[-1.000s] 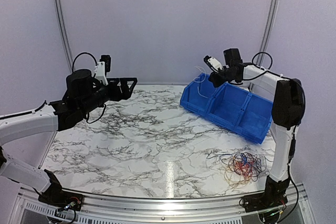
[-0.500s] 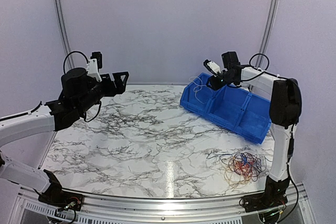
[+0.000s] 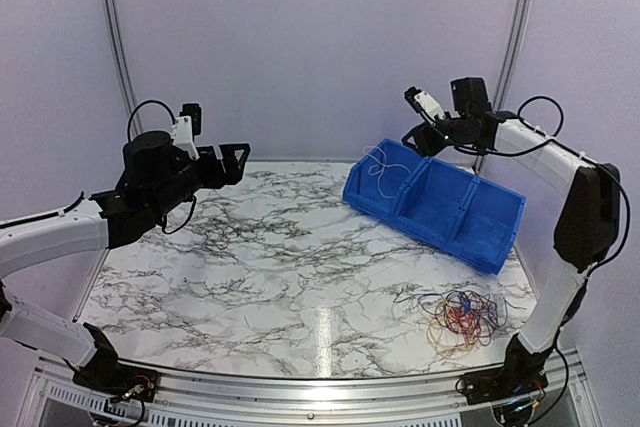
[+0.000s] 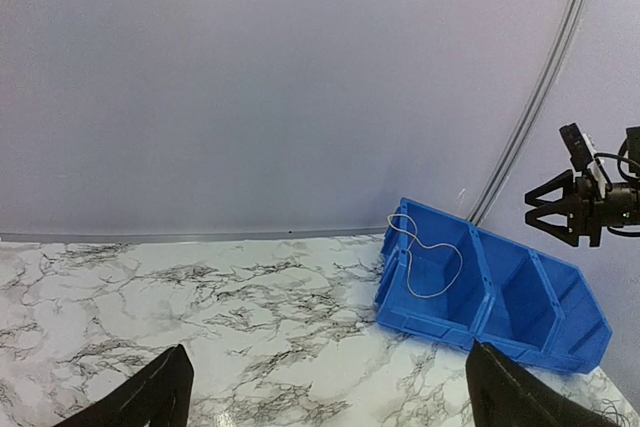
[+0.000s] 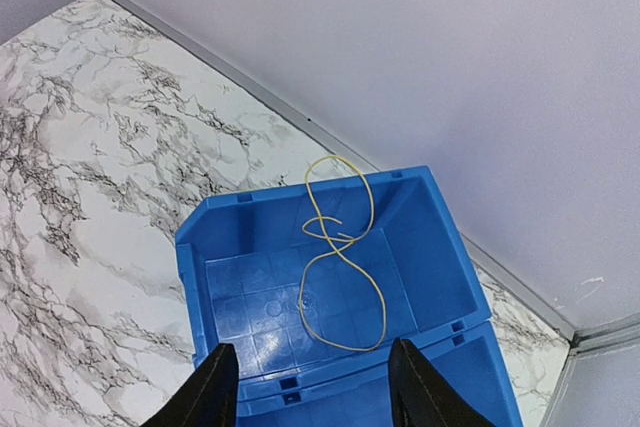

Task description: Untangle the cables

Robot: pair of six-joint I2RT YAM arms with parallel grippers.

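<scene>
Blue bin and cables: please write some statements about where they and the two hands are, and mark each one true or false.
1. A pale yellow cable lies in an end compartment of the blue bin. True.
2. The right hand is shut on that cable. False: it hangs open above the bin and holds nothing.
3. The tangled bundle of cables lies on the marble table, outside the bin. True.
4. The left hand presses on the bundle. False: it is open in the air, far across the table.
</scene>
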